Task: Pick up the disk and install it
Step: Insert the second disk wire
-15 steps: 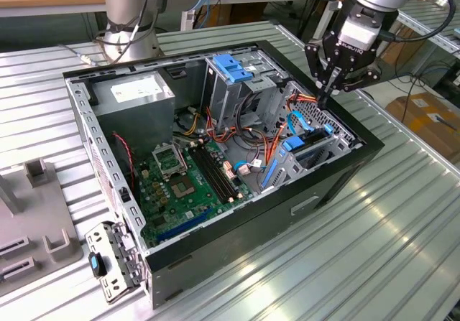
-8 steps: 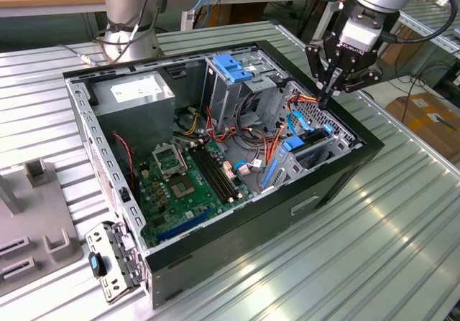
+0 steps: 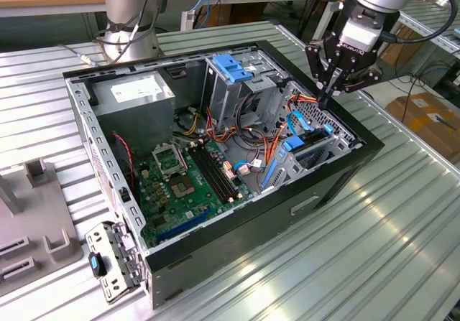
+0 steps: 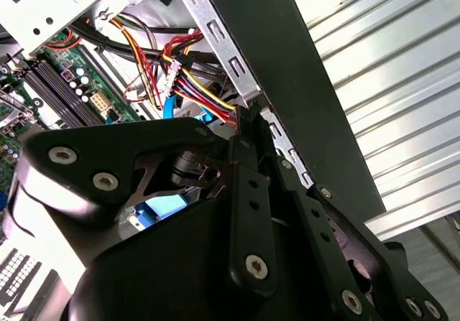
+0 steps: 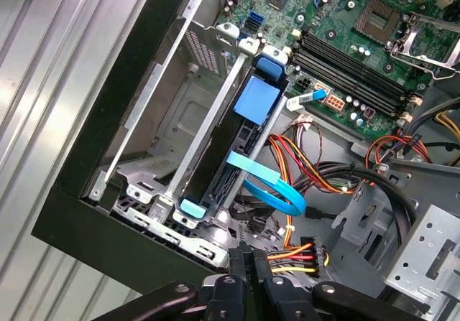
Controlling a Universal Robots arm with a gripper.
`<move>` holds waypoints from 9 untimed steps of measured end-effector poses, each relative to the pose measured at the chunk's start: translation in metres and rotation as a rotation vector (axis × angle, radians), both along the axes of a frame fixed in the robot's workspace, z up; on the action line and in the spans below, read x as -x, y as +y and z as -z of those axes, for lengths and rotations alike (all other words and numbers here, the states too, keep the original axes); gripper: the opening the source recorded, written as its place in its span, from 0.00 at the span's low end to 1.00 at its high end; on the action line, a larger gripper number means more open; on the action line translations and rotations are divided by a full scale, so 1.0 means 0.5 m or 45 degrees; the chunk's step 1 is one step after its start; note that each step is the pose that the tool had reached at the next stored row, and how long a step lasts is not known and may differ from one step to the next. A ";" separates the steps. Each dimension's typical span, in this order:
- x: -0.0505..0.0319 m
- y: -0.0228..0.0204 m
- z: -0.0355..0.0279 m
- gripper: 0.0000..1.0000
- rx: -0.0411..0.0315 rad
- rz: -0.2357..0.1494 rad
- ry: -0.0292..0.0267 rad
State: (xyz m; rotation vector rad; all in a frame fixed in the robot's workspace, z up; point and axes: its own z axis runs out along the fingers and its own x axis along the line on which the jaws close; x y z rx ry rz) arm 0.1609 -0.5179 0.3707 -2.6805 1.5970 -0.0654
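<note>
While the gripper hangs over the computer case's corner, fingers nearly closed, the disk stands on edge in its bay just below; its long axis follows the near wall.

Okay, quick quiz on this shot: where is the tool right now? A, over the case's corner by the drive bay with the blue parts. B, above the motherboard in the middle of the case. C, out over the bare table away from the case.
A: in the exterior view the tool hangs at the case corner beside the drive bay with blue parts, not over the motherboard.
</note>
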 end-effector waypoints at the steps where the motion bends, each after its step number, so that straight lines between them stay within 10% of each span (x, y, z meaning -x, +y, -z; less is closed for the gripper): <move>1: 0.000 0.0000 0.000 0.16 0.0000 0.000 0.0000; 9: 0.009 -0.0001 0.000 0.16 -0.0001 0.000 0.0001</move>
